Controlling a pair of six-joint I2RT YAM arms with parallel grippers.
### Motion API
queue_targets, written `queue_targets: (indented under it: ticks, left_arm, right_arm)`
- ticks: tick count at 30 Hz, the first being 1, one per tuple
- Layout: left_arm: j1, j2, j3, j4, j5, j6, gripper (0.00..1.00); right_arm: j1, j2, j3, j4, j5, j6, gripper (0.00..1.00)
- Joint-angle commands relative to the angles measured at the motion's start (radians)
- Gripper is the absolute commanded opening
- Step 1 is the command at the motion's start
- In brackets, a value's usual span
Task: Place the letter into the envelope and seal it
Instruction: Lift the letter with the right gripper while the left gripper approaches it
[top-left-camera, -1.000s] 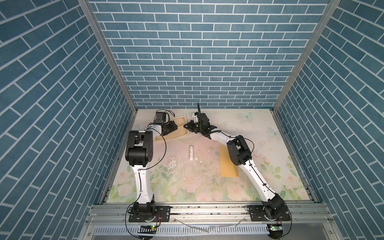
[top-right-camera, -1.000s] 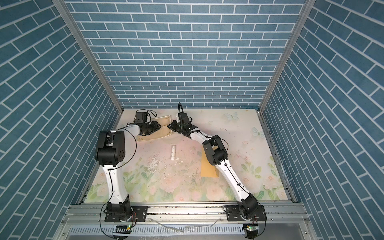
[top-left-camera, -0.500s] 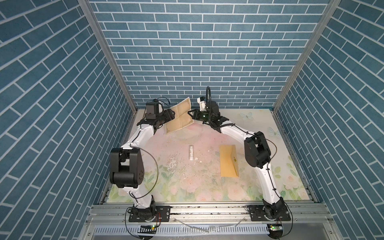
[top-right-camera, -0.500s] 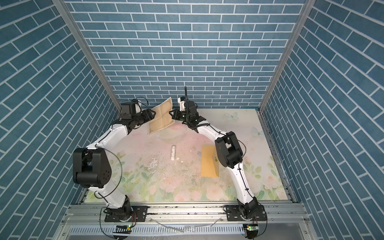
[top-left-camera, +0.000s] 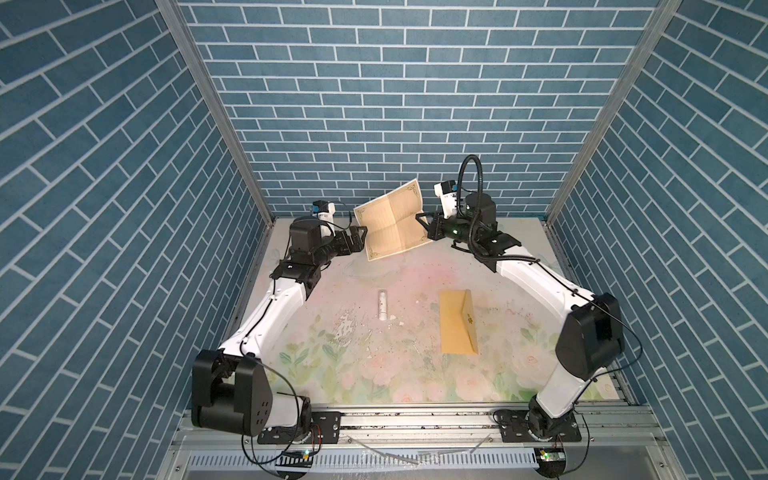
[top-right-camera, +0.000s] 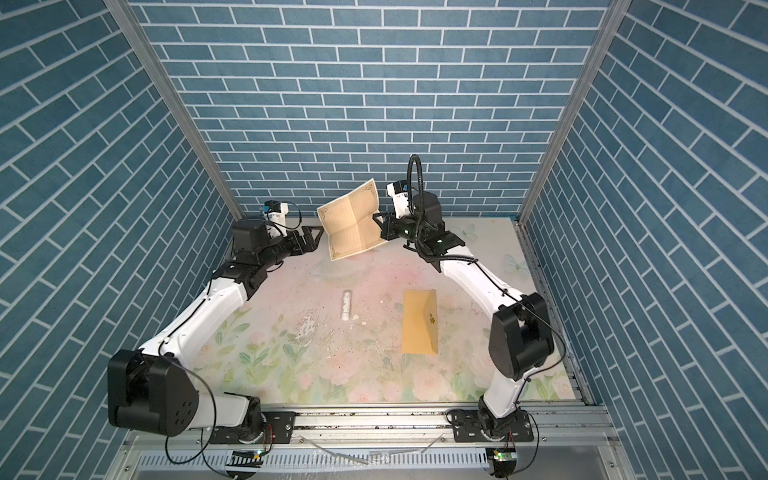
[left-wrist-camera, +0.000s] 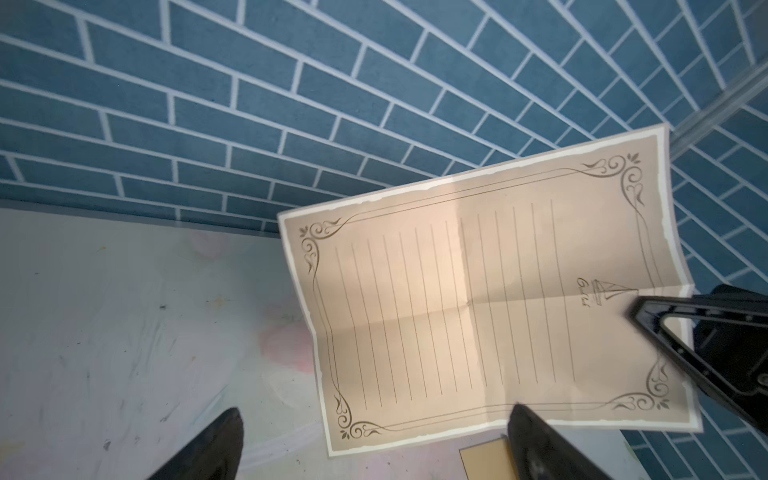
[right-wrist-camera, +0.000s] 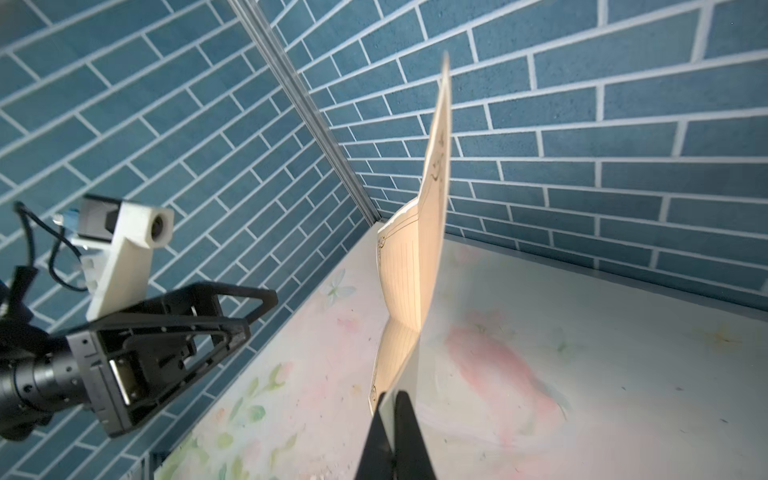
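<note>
The letter (top-left-camera: 392, 220) (top-right-camera: 353, 226), a tan sheet with an ornate border and cross creases, hangs unfolded in the air near the back wall. My right gripper (top-left-camera: 423, 226) (top-right-camera: 377, 226) (right-wrist-camera: 392, 395) is shut on the middle of its right edge. In the left wrist view the letter (left-wrist-camera: 498, 311) faces the camera. My left gripper (top-left-camera: 360, 237) (top-right-camera: 316, 237) (left-wrist-camera: 376, 415) stands open just left of the sheet and touches nothing. The mustard-yellow envelope (top-left-camera: 457, 322) (top-right-camera: 419, 322) lies flat on the table to the right of centre, flap closed.
A small white stick (top-left-camera: 382, 305) (top-right-camera: 346, 305) lies on the floral tabletop left of the envelope, among white flecks. The blue brick back wall (top-left-camera: 374, 124) stands close behind the raised letter.
Both arms rose from the table, the right one with the letter. The left gripper opened wider, and the sheet now hangs from the right gripper alone.
</note>
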Motion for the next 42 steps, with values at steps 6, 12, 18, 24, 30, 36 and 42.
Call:
queue_targets:
  ticks: [6, 12, 18, 24, 30, 36, 42]
  left_arm:
    - [-0.123, -0.074, -0.204, 0.407, 0.124, 0.221, 1.00]
    - [-0.144, 0.000, -0.287, 0.648, 0.247, 0.212, 0.98]
    - [-0.187, 0.075, -0.282, 0.711, 0.375, 0.254, 0.92]
    - [-0.197, 0.097, -0.298, 0.713, 0.456, 0.303, 0.86]
    - [-0.200, 0.114, -0.302, 0.687, 0.493, 0.318, 0.74]
    - [-0.203, 0.136, -0.299, 0.650, 0.491, 0.340, 0.69]
    - [-0.203, 0.170, -0.275, 0.650, 0.509, 0.330, 0.58]
  right_arm:
    - [-0.013, -0.226, -0.122, -0.370, 0.009, -0.516, 0.00]
    - [-0.012, -0.390, -0.220, -0.459, 0.105, -0.758, 0.00]
    - [-0.012, -0.505, -0.293, -0.464, 0.139, -0.904, 0.00]
    - [-0.012, -0.517, -0.313, -0.457, 0.143, -0.966, 0.00]
    - [-0.012, -0.516, -0.324, -0.444, 0.120, -0.977, 0.00]
    - [-0.012, -0.528, -0.328, -0.427, 0.083, -0.978, 0.00]
    - [-0.011, -0.547, -0.336, -0.416, 0.048, -0.976, 0.00]
